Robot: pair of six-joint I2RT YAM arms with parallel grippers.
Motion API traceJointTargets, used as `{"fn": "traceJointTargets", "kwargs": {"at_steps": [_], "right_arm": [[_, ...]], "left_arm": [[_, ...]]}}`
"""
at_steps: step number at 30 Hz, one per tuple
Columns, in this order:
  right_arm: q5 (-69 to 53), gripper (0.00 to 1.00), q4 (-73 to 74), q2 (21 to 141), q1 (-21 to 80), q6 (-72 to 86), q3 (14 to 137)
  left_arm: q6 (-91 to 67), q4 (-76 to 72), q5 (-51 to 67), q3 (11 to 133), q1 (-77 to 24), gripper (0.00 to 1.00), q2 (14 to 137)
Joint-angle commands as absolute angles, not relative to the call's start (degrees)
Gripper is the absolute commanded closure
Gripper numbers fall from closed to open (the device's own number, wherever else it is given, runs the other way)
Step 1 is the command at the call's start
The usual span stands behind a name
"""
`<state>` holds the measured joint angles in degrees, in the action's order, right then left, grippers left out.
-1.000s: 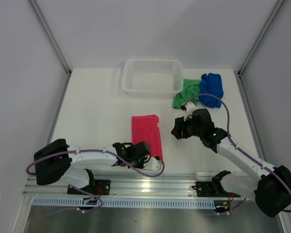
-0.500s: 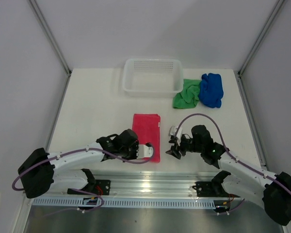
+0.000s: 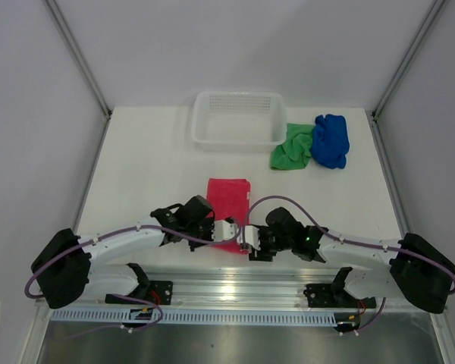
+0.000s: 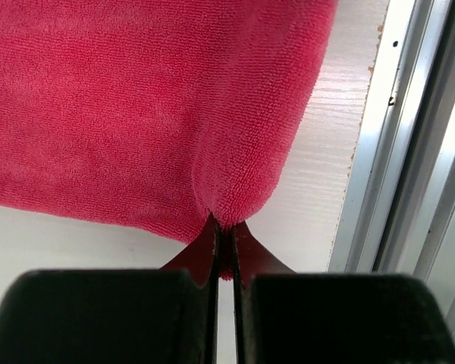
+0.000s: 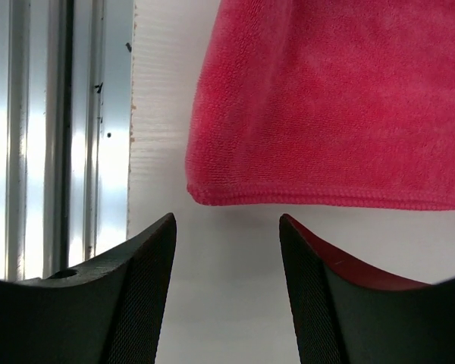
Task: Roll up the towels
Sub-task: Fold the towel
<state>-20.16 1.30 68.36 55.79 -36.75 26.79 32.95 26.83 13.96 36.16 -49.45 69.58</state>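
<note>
now the right gripper [image 3: 252,241] has swung away from the green towel [image 3: 290,148] and come down to the near edge of the table [image 3: 152,174]. it sits just off the near right corner of the pink towel [image 3: 229,199]. in its wrist view the jaws stand partly open, with that corner just ahead of them and nothing between them yet. the left gripper [image 4: 224,227] has stayed closed over the same second. its jaws are pinched tight on the towel's other near corner, and the cloth puckers up into them. the rest of the pink towel lies flat in the middle of the table, well apart from the white basket [image 3: 235,136]. the green towel and the blue towel [image 3: 331,140] are heaped together, touching, by the basket's right end, and they have not shifted. this looks like the set-up for the first roll: one near corner is held and the other is about to be taken. no turn of cloth has been made yet, so the task is barely under way.
</note>
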Motion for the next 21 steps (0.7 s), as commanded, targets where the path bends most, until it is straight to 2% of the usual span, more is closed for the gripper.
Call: {"fn": "traceJointTargets", "kwargs": {"at_steps": [1, 5, 9, 11, 14, 17, 21], "right_arm": [[-16.8, 0.4, -5.0, 72.1, 57.2, -38.7, 29.3], [-17.0, 0.41, -7.3, 73.6, 57.7, -37.4, 29.4], [-19.4, 0.41, -3.4, 72.5, 57.7, -36.4, 30.5], [-15.3, 0.42, -1.6, 70.9, 57.8, -33.4, 30.8], [-13.8, 0.42, -1.3, 63.1, 57.2, -27.3, 27.9], [-16.7, 0.4, -7.8, 52.3, 56.7, -22.8, 23.1], [-15.2, 0.4, -13.5, 47.5, 58.8, -21.9, 16.9]], "left_arm": [[31.2, 25.9, 17.1, 38.9, -48.7, 0.98, 70.0], [30.6, 25.8, 17.8, 38.8, -48.6, 0.98, 70.2], [29.6, 25.6, 18.0, 39.0, -48.3, 0.99, 70.8], [28.4, 25.5, 19.1, 39.2, -47.1, 0.99, 70.7], [26.5, 24.5, 19.9, 39.0, -45.2, 0.99, 69.8], [27.2, 24.1, 21.5, 38.3, -43.3, 0.99, 69.3], [28.3, 24.1, 24.5, 38.2, -42.1, 0.99, 69.5]]}}
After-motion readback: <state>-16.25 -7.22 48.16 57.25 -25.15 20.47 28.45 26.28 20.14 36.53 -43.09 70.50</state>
